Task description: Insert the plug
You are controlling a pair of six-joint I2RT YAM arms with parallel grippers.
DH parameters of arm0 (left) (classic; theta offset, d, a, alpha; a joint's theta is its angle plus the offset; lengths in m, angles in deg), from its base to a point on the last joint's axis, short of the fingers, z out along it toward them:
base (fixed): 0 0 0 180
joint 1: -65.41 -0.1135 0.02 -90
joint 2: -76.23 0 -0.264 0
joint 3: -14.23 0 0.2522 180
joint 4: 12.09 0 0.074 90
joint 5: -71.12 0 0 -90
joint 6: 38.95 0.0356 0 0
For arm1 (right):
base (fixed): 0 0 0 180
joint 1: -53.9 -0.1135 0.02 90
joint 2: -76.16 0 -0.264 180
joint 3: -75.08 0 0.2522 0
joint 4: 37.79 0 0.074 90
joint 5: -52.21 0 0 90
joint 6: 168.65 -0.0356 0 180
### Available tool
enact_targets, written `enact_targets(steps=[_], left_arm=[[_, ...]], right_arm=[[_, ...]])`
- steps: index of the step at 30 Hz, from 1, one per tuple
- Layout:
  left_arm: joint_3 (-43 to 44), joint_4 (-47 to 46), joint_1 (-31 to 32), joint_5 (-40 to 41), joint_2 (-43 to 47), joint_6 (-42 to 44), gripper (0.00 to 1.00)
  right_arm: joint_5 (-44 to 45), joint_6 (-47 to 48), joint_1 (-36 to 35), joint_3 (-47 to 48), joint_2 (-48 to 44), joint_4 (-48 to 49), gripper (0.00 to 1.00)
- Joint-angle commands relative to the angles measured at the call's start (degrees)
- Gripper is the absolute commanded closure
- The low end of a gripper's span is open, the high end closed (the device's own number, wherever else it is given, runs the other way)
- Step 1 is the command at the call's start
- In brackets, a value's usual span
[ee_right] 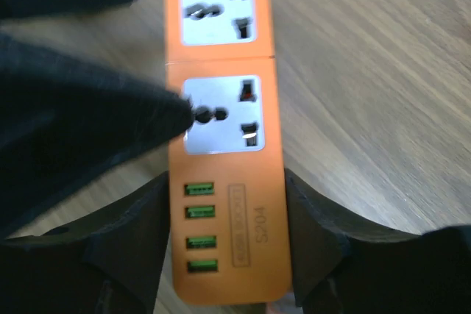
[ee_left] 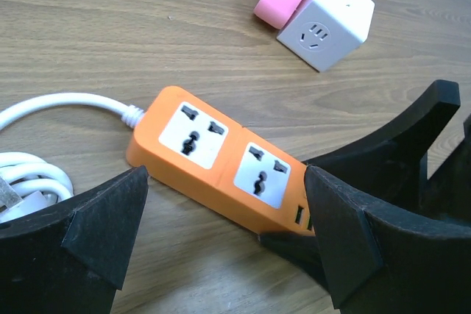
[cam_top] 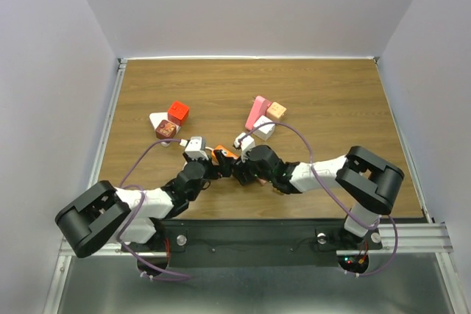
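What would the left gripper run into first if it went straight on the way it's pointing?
Most likely the orange power strip, which lies across the gap between the open fingers of the left gripper, just ahead. The white cube adapter sits farther on, past the strip. Depth is hard to judge.

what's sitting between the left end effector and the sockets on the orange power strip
Nothing visible. The left end effector is open, facing the orange power strip, and both sockets face up uncovered. The right end effector clamps only the USB end, clear of them.
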Motion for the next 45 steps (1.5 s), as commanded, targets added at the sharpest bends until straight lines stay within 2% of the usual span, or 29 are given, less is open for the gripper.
enact_targets(steps=[1, 3, 7, 11, 18, 25, 35, 37, 39, 43, 45], left_arm=[[0.6, -3.1, -0.3, 0.1, 0.7, 1.8, 0.01], [0.3, -2.9, -0.3, 0.1, 1.9, 2.0, 0.01], [-0.1, -1.7, -0.2, -0.6, 4.5, 2.4, 0.01], [0.2, -0.3, -0.3, -0.5, 6.2, 3.4, 0.01], [1.0, -0.5, -0.3, -3.1, 6.1, 5.4, 0.01], [2.8, -1.4, -0.3, -6.6, 3.4, 7.6, 0.01], [3.8, -1.9, -0.3, -10.8, 1.6, 8.9, 0.01], [3.8, -1.8, -0.3, -11.3, 1.7, 8.9, 0.01], [3.7, -1.7, -0.3, -12.0, 2.5, 8.9, 0.01], [3.1, -1.6, -0.2, -13.5, 4.2, 8.7, 0.02], [2.4, -1.4, -0.2, -15.6, 5.7, 8.2, 0.02]], right_arm=[[-1.7, -0.3, -0.8, -2.1, -4.4, 0.7, 0.29], [-1.4, 0.1, -0.8, -2.7, -6.4, 0.8, 0.22], [-1.4, 1.4, -0.8, -5.8, -10.7, 1.7, 0.16], [-3.2, 2.2, -0.8, -9.7, -16.4, 3.2, 0.13], [7.1, -0.4, -0.8, -15.1, -23.3, -0.4, 0.12], [18.4, -2.7, -0.8, -16.4, -22.4, -3.3, 0.11], [18.8, -3.4, -0.8, -14.1, -15.9, -3.3, 0.11], [17.9, -3.7, -0.8, -14.6, -16.0, -3.3, 0.13], [16.3, -4.0, -0.8, -14.9, -16.2, -3.4, 0.24], [14.7, -3.2, -0.8, -14.7, -16.2, -3.7, 0.55], [13.4, -2.1, -0.8, -14.4, -15.9, -3.7, 0.63]])
